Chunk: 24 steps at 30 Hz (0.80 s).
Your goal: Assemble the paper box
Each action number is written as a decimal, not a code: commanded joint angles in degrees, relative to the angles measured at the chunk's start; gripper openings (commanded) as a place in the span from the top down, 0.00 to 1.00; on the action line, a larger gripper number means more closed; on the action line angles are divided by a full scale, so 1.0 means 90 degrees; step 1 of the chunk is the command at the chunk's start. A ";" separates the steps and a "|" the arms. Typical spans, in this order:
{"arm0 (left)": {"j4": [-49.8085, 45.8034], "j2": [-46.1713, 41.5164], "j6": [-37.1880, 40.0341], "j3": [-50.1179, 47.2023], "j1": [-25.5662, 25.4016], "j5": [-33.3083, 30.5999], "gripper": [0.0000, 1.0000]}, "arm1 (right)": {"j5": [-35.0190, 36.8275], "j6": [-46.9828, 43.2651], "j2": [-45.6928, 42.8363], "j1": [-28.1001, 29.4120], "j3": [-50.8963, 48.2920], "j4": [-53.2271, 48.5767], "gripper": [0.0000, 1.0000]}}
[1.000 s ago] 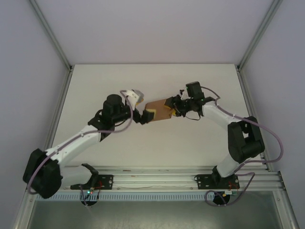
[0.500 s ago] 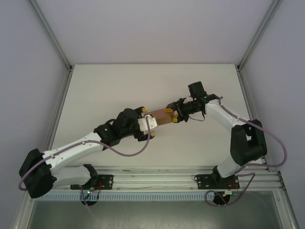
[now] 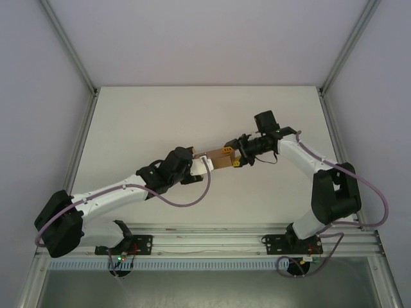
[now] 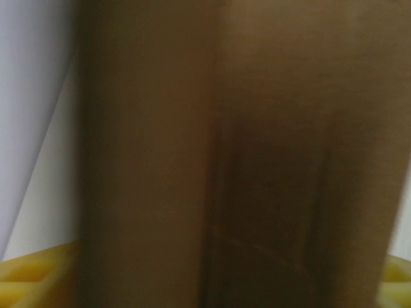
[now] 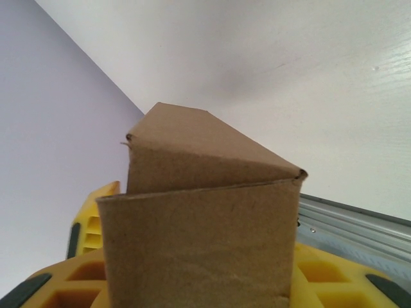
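Observation:
The paper box (image 3: 220, 158) is a small brown cardboard box held above the middle of the table. My right gripper (image 3: 235, 156) is shut on its right end; in the right wrist view the box (image 5: 199, 224) stands between the yellow fingers (image 5: 90, 237), with one flap folded in to a slanted peak. My left gripper (image 3: 204, 164) is at the box's left end. In the left wrist view the brown cardboard (image 4: 225, 154) is very close and blurred. The yellow fingertips (image 4: 26, 273) sit wide apart in the bottom corners, with the box between them.
The white table (image 3: 160, 115) is walled by grey panels with metal corner posts (image 3: 70, 45). An aluminium rail (image 3: 212, 240) carrying both arm bases runs along the near edge. Cables loop off both arms.
My left arm moved down, turning its gripper at the box's left end. The right gripper with the box shifted slightly toward the near edge and tilted.

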 commanded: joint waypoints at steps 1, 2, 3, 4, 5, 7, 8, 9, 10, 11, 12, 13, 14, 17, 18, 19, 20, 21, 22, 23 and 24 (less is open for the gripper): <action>0.0342 -0.0216 0.0008 -0.0087 -0.0007 0.0034 0.34 | -0.0257 -0.0007 -0.0202 -0.0007 -0.0105 -0.0120 0.55; 0.0433 -0.0258 0.0003 -0.0137 -0.0005 0.0025 0.37 | -0.0264 -0.0012 -0.0212 -0.0017 -0.0112 -0.0091 0.54; 0.0496 -0.0288 -0.0006 -0.0181 -0.0007 0.0015 0.40 | -0.0274 -0.0014 -0.0222 -0.0002 -0.0109 -0.0099 0.51; 0.0538 -0.0306 0.0000 -0.0209 -0.0006 0.0006 0.41 | -0.0261 -0.0004 -0.0239 -0.0002 -0.0111 -0.0100 0.51; 0.0550 -0.0317 -0.0007 -0.0216 -0.0003 -0.0006 0.44 | -0.0277 -0.0004 -0.0256 0.0000 -0.0108 -0.0082 0.50; 0.0512 -0.0311 -0.0036 -0.0192 -0.0007 0.0000 0.49 | -0.0232 -0.0004 -0.0300 -0.0002 -0.0106 -0.0078 0.46; 0.0507 -0.0292 -0.0041 -0.0169 -0.0011 0.0005 0.51 | -0.0163 -0.0002 -0.0328 -0.0008 -0.0127 -0.0064 0.45; 0.0460 -0.0271 -0.0051 -0.0134 -0.0002 0.0003 0.53 | -0.0086 -0.0014 -0.0365 -0.0004 -0.0131 -0.0035 0.44; 0.0379 -0.0245 -0.0056 -0.0091 -0.0011 -0.0014 0.55 | -0.0022 -0.0013 -0.0404 -0.0010 -0.0141 0.0027 0.43; 0.0272 -0.0207 -0.0082 -0.0037 -0.0011 -0.0025 0.55 | 0.0035 -0.0014 -0.0435 -0.0010 -0.0159 0.0080 0.39; 0.0158 -0.0179 -0.0101 0.0004 -0.0001 -0.0020 0.57 | 0.0107 -0.0005 -0.0453 -0.0010 -0.0163 0.0116 0.36; 0.0059 -0.0157 -0.0096 0.0032 0.0002 -0.0006 0.57 | 0.0158 0.0005 -0.0476 -0.0011 -0.0184 0.0200 0.34; -0.0091 -0.0136 -0.0085 0.0063 -0.0002 0.0054 0.57 | 0.0289 -0.0020 -0.0506 -0.0027 -0.0194 0.0274 0.31; -0.0479 -0.0132 -0.0002 0.0135 0.0012 0.0221 0.59 | 0.1199 -0.0483 -0.0654 -0.0203 -0.0117 0.0069 0.20; -0.0637 -0.0145 0.0009 0.0163 0.0047 0.0370 0.59 | 0.1627 -0.0723 -0.0731 -0.0311 -0.0061 -0.0048 0.18; -0.0816 -0.0172 0.0067 0.0176 0.0113 0.0669 0.59 | 0.2325 -0.0984 -0.0865 -0.0378 0.0000 -0.0183 0.14; -0.0975 -0.0190 0.0135 0.0195 0.0202 0.1008 0.59 | 0.3008 -0.1235 -0.1031 -0.0394 0.0031 -0.0174 0.08; -0.1139 -0.0193 0.0203 0.0220 0.0302 0.1372 0.59 | 0.3550 -0.1566 -0.1212 -0.0394 0.0026 -0.0043 0.02; -0.1281 -0.0175 0.0235 0.0260 0.0410 0.1710 0.59 | 0.4057 -0.1889 -0.1409 -0.0391 -0.0026 0.0131 0.00; -0.1445 -0.0128 0.0231 0.0332 0.0531 0.2003 0.59 | 0.4493 -0.2342 -0.1639 -0.0391 -0.0153 0.0434 0.00; -0.1606 -0.0073 0.0228 0.0410 0.0647 0.2242 0.59 | 0.4800 -0.2736 -0.1846 -0.0403 -0.0301 0.0746 0.00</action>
